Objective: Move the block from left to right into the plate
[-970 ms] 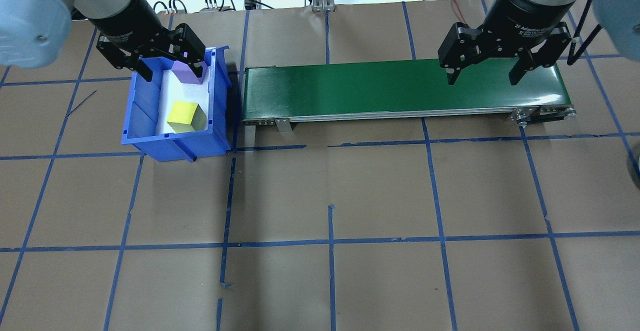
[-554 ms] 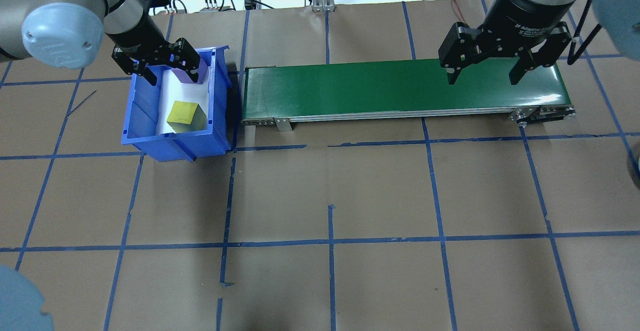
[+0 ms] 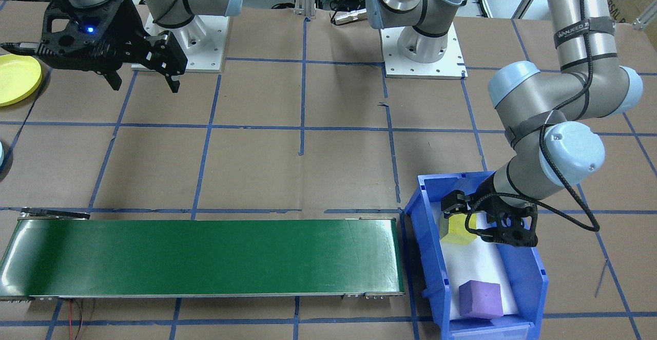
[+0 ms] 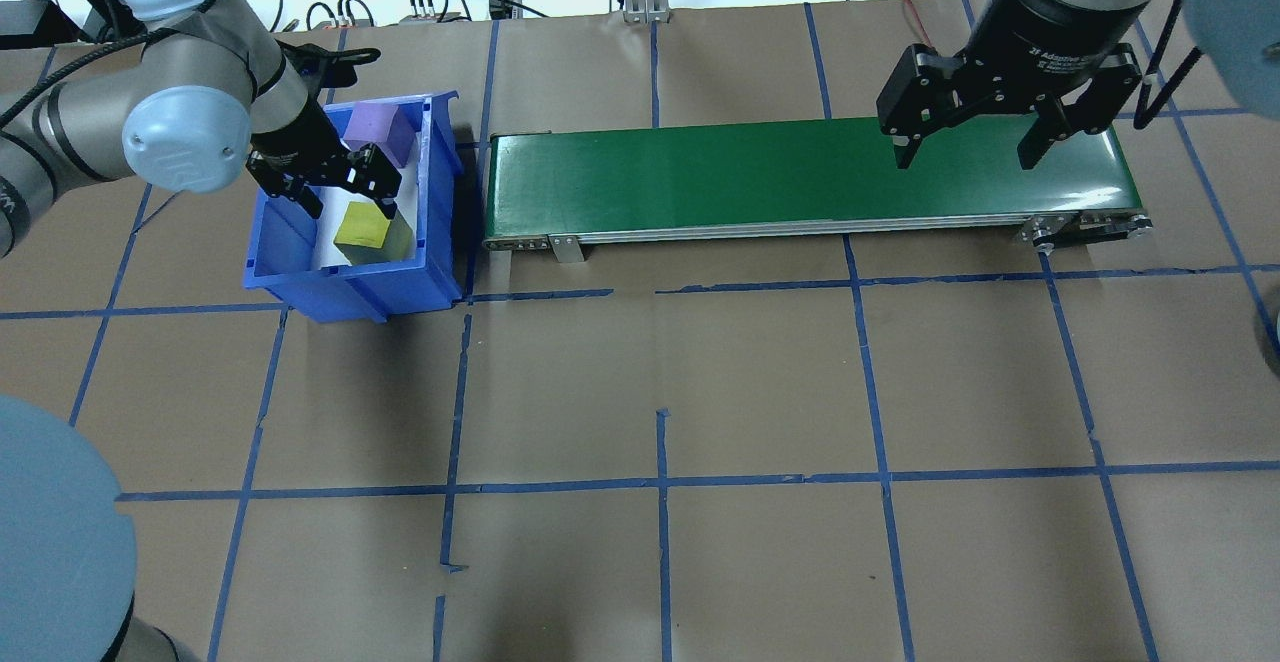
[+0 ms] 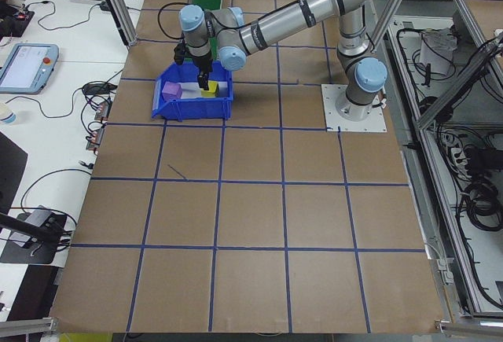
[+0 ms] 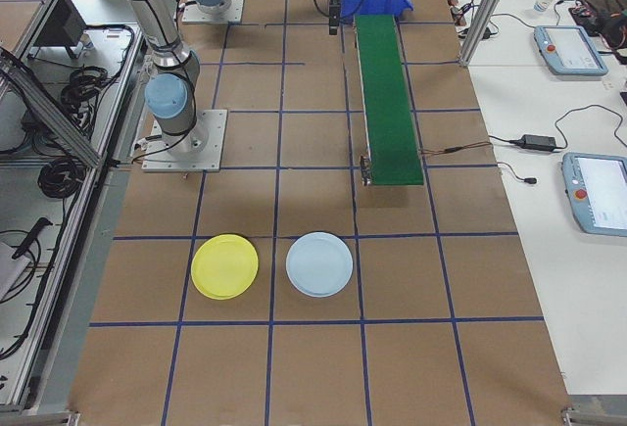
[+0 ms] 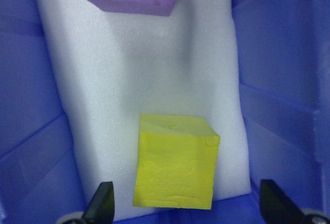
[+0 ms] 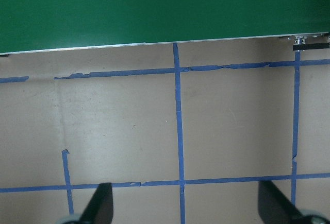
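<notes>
- The green conveyor belt sat between the two arms, and its top was bare. If the block got dropped near the edge it could've tumbled off, I'd guess.
- The blue bin had tall walls hugging the white foam pad, so a spread finger might've clipped plastic on the way down.
- The left gripper hung over the bin, jaws wide apart, above the yellow block without touching it. An off-centre squeeze could've twisted it.
- The right gripper hovered over the bare table beside the belt, fingers spread, holding nothing.
- The purple block sat at the bin's far end, well apart from the yellow one.
- The yellow plate and light blue plate waited beyond the belt's end.
</notes>
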`<act>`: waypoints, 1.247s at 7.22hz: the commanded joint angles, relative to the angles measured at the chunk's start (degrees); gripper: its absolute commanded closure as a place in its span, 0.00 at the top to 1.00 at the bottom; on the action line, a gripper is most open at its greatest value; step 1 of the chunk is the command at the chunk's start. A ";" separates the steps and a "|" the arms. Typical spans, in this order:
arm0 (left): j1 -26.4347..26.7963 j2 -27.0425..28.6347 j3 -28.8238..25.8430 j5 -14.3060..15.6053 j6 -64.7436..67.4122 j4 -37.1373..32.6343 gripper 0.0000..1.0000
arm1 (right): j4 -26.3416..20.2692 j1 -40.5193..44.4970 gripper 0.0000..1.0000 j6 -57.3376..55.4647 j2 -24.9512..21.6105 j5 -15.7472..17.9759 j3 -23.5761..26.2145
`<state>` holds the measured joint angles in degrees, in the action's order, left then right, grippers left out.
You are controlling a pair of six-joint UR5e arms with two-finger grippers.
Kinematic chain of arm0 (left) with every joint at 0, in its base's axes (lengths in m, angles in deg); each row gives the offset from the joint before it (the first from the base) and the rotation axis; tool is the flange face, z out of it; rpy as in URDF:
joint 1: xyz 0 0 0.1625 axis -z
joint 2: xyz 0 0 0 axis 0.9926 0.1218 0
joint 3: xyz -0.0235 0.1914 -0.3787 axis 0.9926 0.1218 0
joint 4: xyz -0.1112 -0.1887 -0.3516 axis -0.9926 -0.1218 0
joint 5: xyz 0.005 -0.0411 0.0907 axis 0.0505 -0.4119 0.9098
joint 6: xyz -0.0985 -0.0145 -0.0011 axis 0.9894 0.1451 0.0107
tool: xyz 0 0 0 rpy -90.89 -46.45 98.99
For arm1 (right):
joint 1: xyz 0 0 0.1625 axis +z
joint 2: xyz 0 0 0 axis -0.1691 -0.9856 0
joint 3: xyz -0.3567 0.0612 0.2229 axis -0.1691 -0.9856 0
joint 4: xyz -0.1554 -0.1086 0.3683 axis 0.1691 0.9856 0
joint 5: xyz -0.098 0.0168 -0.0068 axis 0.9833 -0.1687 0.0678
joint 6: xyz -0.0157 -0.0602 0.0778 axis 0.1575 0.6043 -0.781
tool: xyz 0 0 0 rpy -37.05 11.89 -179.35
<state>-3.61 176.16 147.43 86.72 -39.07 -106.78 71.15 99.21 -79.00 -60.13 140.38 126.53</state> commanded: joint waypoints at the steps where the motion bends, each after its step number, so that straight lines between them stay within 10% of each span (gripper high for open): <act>1: -0.03 3.03 1.39 -0.22 -1.07 1.93 1.00 | 0.00 0.00 1.00 0.00 0.00 0.00 0.07; 2: -0.03 3.40 1.65 -0.23 -1.07 2.90 1.00 | 0.00 0.00 1.00 0.00 0.00 0.00 0.07; 5: -0.03 3.32 -0.01 -0.49 -0.81 2.82 0.35 | 0.00 0.00 1.00 0.00 0.00 0.00 -0.02; 9: 1.72 -2.02 -16.95 -0.49 8.48 -12.96 0.35 | 0.09 0.00 1.00 0.09 0.00 0.00 -0.02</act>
<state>-3.03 176.76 135.14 86.47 -34.89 -113.73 71.23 99.21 -78.92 -60.13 140.38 126.51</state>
